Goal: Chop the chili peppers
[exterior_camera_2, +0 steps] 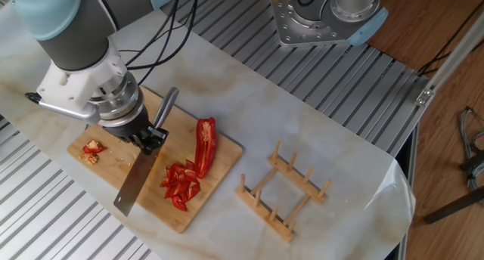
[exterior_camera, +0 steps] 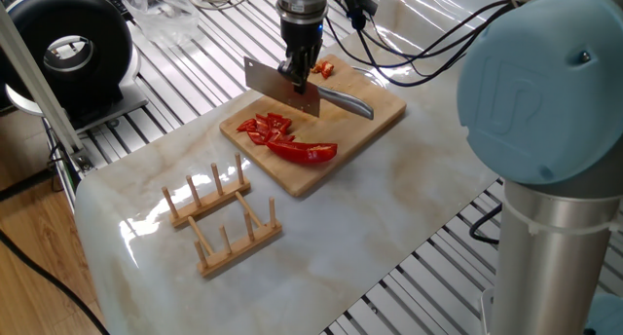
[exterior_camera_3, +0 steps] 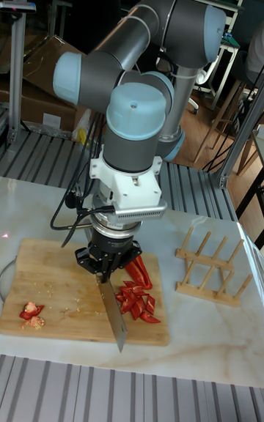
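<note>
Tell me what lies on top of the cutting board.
On the cutting board: a long chili half, cut chili pieces, small scraps. Anything beneath the held cleaver is hidden.
</note>
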Controlling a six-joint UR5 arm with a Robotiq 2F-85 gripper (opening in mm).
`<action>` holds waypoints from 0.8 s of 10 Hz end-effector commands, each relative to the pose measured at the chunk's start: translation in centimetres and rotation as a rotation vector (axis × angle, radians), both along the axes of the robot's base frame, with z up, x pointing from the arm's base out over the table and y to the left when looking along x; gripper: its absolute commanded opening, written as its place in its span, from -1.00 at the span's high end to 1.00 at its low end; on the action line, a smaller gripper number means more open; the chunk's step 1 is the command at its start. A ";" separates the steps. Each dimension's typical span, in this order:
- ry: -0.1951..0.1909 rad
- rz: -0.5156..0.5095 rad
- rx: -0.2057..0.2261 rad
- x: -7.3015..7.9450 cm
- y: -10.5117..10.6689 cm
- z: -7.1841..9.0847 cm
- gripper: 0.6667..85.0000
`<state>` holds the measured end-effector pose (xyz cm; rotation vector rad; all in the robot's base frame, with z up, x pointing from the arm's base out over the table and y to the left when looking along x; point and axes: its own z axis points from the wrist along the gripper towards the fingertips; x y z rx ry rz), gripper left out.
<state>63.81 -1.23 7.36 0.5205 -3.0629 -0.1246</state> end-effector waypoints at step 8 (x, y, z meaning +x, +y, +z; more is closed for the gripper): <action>0.009 0.000 -0.012 0.5 -0.2 -0.7 0.98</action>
